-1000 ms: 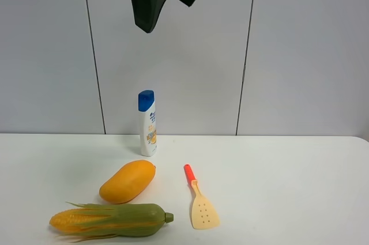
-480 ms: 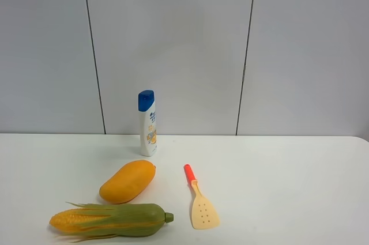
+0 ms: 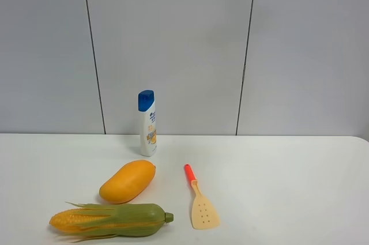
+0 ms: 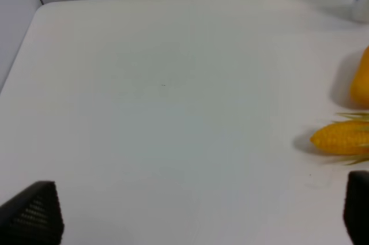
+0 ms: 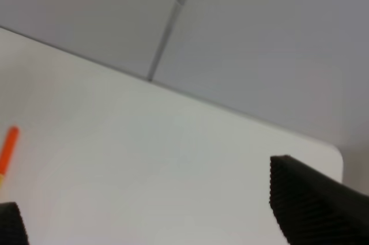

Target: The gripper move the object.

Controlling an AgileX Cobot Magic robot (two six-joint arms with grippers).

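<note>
The corn (image 3: 110, 221) lies lengthwise near the front edge of the tabletop (image 3: 288, 187), yellow kernel end to the left, green stem end to the right. Nothing touches it. Just behind it, and apart from it, lies a mango (image 3: 127, 181). To the right of both lies a cream spatula (image 3: 200, 203) with a red handle, blade toward the front. A white bottle (image 3: 147, 123) with a blue cap stands upright behind the mango, close to the wall (image 3: 173, 49).

The left tool (image 4: 196, 216) hangs over bare tabletop with its fingertips (image 4: 33, 213) spread wide and nothing between them; the corn's kernel tip shows near one finger. The right tool (image 5: 155, 210) is likewise parted wide and empty.

The tabletop is plain white. The wall is grey panels split by dark vertical seams.
</note>
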